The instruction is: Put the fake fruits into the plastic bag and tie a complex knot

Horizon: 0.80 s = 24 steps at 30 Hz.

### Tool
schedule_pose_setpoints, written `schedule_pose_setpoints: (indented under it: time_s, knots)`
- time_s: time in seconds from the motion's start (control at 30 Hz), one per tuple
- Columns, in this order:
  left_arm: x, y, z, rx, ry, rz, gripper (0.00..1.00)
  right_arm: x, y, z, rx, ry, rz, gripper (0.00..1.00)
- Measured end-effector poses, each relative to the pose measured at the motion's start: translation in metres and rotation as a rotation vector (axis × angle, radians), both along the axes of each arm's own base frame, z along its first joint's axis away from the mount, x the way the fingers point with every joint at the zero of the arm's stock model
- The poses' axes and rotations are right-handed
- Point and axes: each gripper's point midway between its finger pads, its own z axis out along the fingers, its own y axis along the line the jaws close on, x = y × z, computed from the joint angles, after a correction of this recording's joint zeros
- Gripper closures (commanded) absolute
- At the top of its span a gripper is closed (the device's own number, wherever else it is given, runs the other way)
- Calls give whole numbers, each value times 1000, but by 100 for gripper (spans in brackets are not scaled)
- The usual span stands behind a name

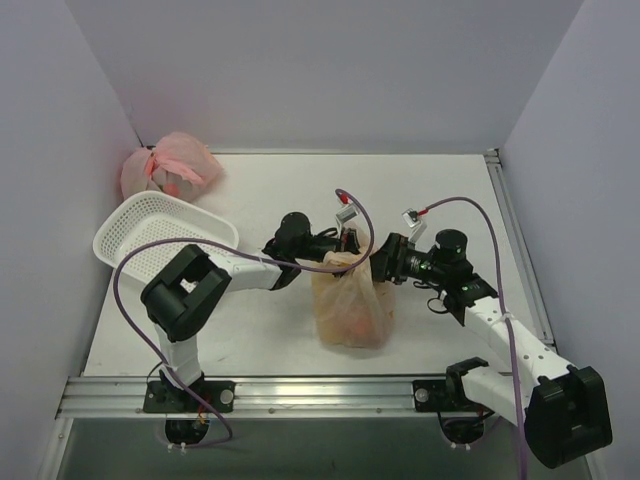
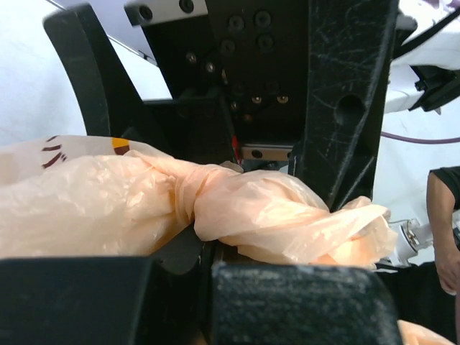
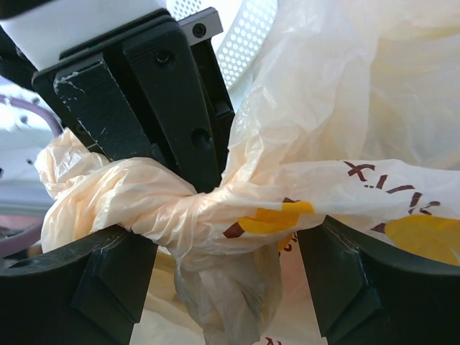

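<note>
The plastic bag (image 1: pixel 350 305), pale orange with banana prints, stands upright on the table between the arms. Its top is twisted into a knot (image 3: pixel 180 205), which also shows in the left wrist view (image 2: pixel 198 198). My left gripper (image 1: pixel 340 252) is shut on a strand of the bag at the knot; its fingers (image 2: pixel 302 302) sit pressed together under the plastic. My right gripper (image 1: pixel 378 262) is open, with one finger (image 3: pixel 374 287) on each side of the knot. The fake fruits are hidden inside the bag; only an orange tint shows through.
A white mesh basket (image 1: pixel 160 235) lies at the left, its rim also in the right wrist view (image 3: pixel 244 36). A plain pink tied bag (image 1: pixel 170 168) sits in the far left corner. Walls enclose the table on three sides.
</note>
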Motion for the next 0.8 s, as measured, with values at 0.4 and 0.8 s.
schedule_pose_setpoints:
  time_s: [0.4, 0.8]
  knots:
    - [27, -17, 40, -74, -19, 55, 100, 25, 4, 38, 223, 23, -149, 26]
    - [11, -12, 11, -41, 19, 5, 100, 14, -13, 3, 27, -49, -77, 8]
